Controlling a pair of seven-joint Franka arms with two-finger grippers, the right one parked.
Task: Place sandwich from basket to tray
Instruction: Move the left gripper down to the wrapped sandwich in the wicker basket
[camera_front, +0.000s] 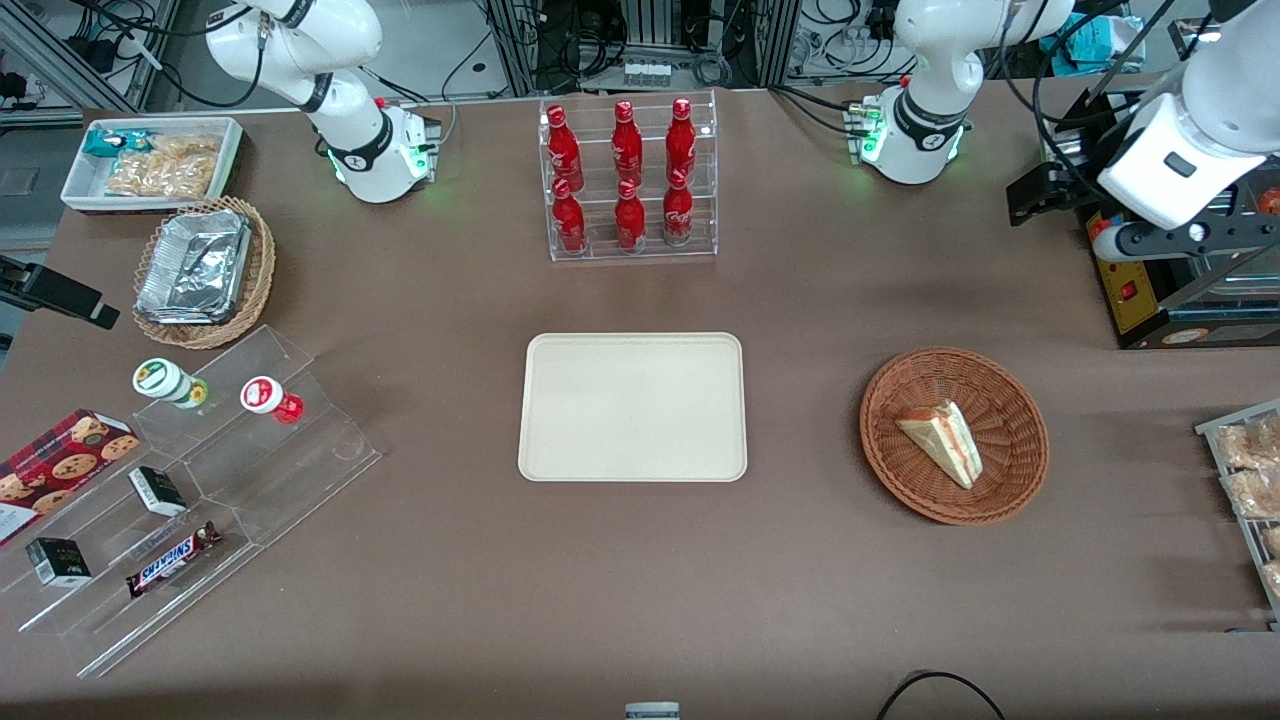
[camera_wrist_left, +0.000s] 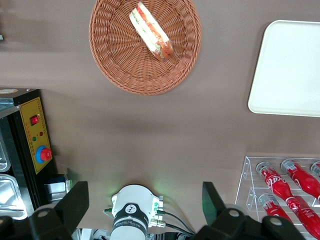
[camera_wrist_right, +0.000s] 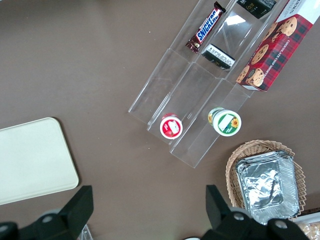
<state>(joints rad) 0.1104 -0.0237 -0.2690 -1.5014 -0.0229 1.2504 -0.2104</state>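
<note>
A: Status of sandwich?

B: Resting on its side in basket, near the middle of the weave, wrap intact. Not yet lifted. Tray bare, lying well apart from basket, toward the parked arm's end of the table.

A: Position of claw?

B: Raised high above the table, near the working arm's base, farther from the front camera than basket. Fingers spread wide, nothing between them (both tips show in the left wrist view, with bare table and the arm's base in the gap).

A: Step in hand?

B: Step 1 of 3, judged: approach. No contact with sandwich, no descent over basket apparent.

A: Requirements for next move?

B: Likely as follows. Bring claw over basket and centre above sandwich. Align fingers across the 2 flat bread faces, not along the long edge (wedge narrow, wrap probably slippery). Lower until fingertips straddle the wedge, short of the wicker. Close gently; soft bread, easily crushed. Then lift clear of basket rim before carrying sideways to tray.

A: Obstacles on that path?

B: None seen between basket and tray. Bottle rack stands farther from the front camera than tray, off the direct line.
</note>
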